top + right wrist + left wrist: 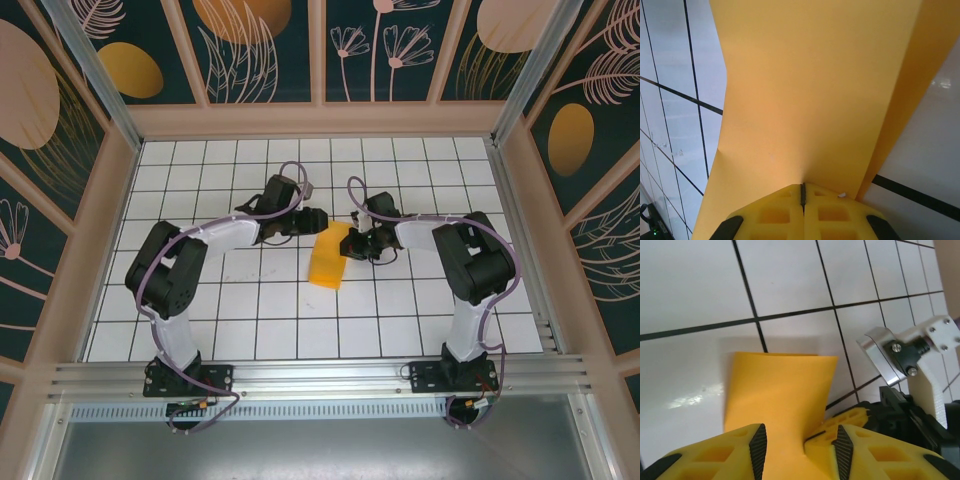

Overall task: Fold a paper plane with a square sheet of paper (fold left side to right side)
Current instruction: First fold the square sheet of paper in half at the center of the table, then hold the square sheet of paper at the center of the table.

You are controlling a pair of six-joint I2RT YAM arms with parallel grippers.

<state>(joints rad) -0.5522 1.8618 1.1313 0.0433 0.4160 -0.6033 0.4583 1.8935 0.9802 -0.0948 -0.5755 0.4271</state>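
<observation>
the thin, bright orange square sheet of paper (330,258), partly folded, is sitting mid white tiled surface (250,320). the right gripper (802,192) is clenching its 3 o'clock edge; the left gripper (800,440), at 11 o'clock, is hovering open above it, seemingly released.

Square sheet of paper (815,90): thin, matt orange, smooth. Table (690,285): white tiles, glossy, catching highlights. Left gripper (800,445): fingers (715,462) of matt yellow moulded plastic; pads (758,447) black, finely ribbed. Bracket (880,352): bright polished metal. Front rail (320,375): brushed aluminium
</observation>
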